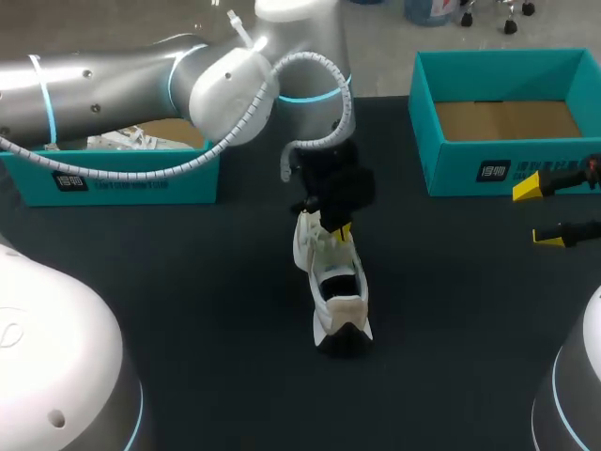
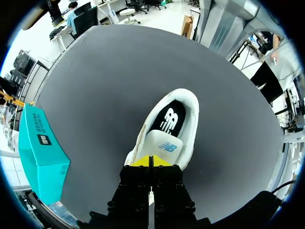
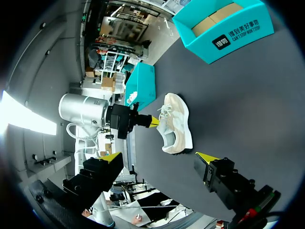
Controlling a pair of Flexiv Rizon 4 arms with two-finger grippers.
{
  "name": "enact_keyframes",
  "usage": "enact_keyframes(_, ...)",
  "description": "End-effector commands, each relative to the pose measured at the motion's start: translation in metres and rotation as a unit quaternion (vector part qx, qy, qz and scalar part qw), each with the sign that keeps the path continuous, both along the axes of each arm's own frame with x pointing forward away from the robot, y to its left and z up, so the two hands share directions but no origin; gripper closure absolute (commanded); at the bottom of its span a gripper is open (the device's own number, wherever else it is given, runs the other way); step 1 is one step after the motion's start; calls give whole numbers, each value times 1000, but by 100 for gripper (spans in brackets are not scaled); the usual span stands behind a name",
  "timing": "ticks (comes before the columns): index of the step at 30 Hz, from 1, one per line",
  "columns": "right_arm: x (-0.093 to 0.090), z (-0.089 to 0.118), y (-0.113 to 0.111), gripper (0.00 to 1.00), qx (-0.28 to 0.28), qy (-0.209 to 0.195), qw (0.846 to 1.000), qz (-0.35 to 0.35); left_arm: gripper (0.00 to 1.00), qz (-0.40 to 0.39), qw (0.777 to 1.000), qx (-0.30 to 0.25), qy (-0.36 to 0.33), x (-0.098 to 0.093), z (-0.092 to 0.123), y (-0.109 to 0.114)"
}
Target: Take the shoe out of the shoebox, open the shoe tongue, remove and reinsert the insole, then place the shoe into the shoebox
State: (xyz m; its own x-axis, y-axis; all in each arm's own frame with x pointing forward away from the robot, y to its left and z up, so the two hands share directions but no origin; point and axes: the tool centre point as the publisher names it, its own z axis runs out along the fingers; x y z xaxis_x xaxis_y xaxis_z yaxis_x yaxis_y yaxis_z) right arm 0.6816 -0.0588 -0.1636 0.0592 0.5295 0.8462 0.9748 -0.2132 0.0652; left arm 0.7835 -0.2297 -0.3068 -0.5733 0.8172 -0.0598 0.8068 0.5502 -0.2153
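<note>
Mid-table, left end effector (image 1: 339,230) clamps shoe tongue (image 2: 164,145); wrist view bares insole (image 2: 169,119); right end effector (image 1: 538,212) agape.

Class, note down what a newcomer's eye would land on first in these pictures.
A white shoe lies central on the dark table, the left pincer closed on its tongue. An open teal shoebox sits at the far right, with the right pincer open near it.

Reaches in from the left with the left arm (image 1: 113,85), elbow bent toward the middle, wrist turned down; pinches the left claw (image 1: 340,228) shut on the shoe (image 1: 340,301). Hangs the right claw (image 1: 537,212) at the right side, fingers spread wide, gripping nothing.
</note>
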Motion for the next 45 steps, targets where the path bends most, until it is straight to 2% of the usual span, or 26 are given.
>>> enact_keyframes(1,0,0,1,0,-1,1,1000,-1,100,49,999,1,2,-6,5,1)
enact_keyframes(4,0,0,1,0,-1,1,1000,-1,100,152,988,11,-2,-5,6,2)
enact_keyframes(6,0,0,1,0,-1,1,1000,-1,100,223,975,-12,16,-4,7,2)
enact_keyframes(21,0,0,1,0,-1,1,1000,-1,100,232,972,-20,26,-5,8,3)
enact_keyframes(22,0,0,1,0,-1,1,1000,-1,100,262,964,-29,29,-12,9,6)
enact_keyframes(28,0,0,1,0,-1,1,1000,-1,100,373,927,41,18,-38,16,2)
enact_keyframes(34,0,0,1,0,-1,1,1000,-1,100,422,904,60,16,-52,14,10)
enact_keyframes(37,0,0,1,0,-1,1,1000,-1,100,427,902,68,6,-62,14,11)
enact_keyframes(41,0,0,1,0,-1,1,1000,-1,100,408,910,74,13,-73,15,9)
enact_keyframes(42,0,0,1,0,-1,1,1000,-1,72,403,912,77,12,-76,15,8)
enact_keyframes(43,0,0,1,0,-1,1,1000,-1,33,401,913,76,12,-79,16,6)
enact_keyframes(44,0,0,1,0,-1,1,1000,-1,11,398,914,76,12,-82,16,6)
enact_keyframes(45,0,0,1,0,-1,1,1000,-1,1,399,913,77,11,-86,16,5)
